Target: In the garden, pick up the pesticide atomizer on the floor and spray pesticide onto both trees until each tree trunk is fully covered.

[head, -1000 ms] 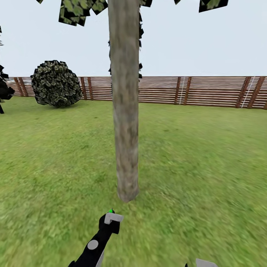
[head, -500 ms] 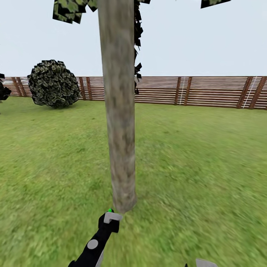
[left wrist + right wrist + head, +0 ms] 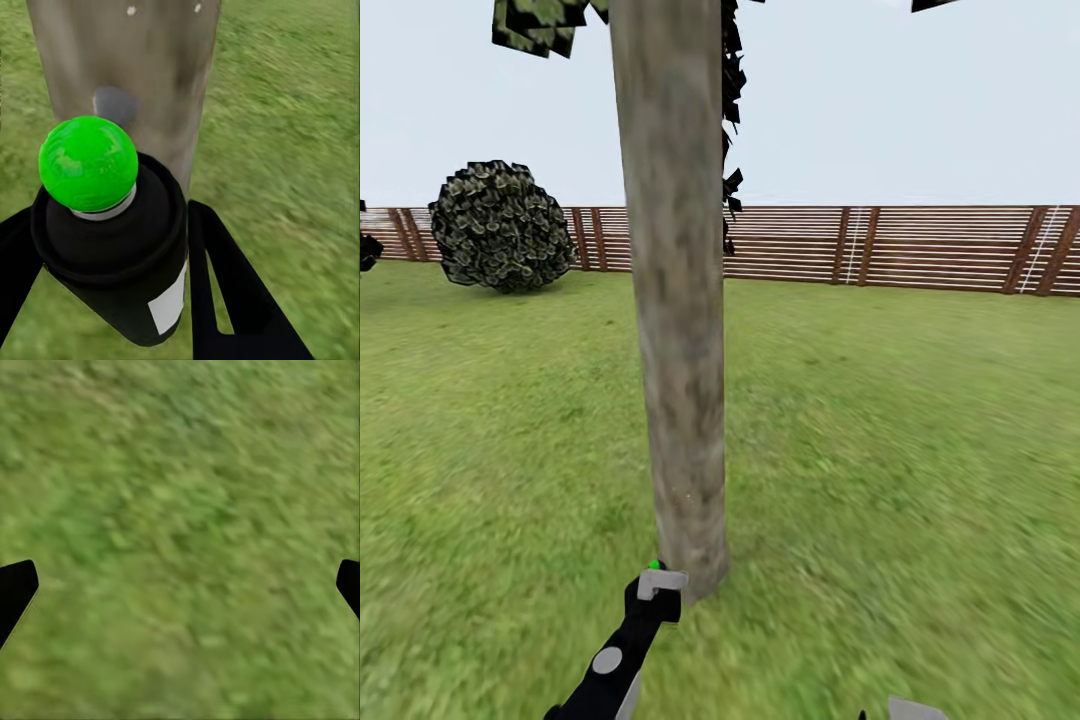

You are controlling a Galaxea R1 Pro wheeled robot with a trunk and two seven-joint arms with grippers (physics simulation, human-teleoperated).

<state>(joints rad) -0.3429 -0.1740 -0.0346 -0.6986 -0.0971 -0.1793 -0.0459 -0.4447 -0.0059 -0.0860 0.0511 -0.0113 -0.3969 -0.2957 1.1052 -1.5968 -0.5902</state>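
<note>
A thick grey-brown tree trunk (image 3: 675,300) rises straight from the lawn just ahead of me, with bits of its leafy crown (image 3: 545,20) at the top of the head view. My left gripper (image 3: 648,605) is shut on the pesticide atomizer (image 3: 656,585), a black bottle with a green tip, held close in front of the trunk's base. In the left wrist view the pesticide atomizer (image 3: 112,247) with its white label sits between the black fingers (image 3: 225,300), pointing at the trunk (image 3: 150,67), which carries a few white specks. My right gripper (image 3: 180,585) hangs open over bare grass.
A brown slatted fence (image 3: 920,245) runs across the back of the lawn. A round dark bush (image 3: 500,225) stands at the far left before the fence. Open grass lies on both sides of the trunk.
The whole view has moved closer to the tree, so the trunk looks wider and sits slightly more to the left. The left gripper still holds the atomizer in the same pose.
</note>
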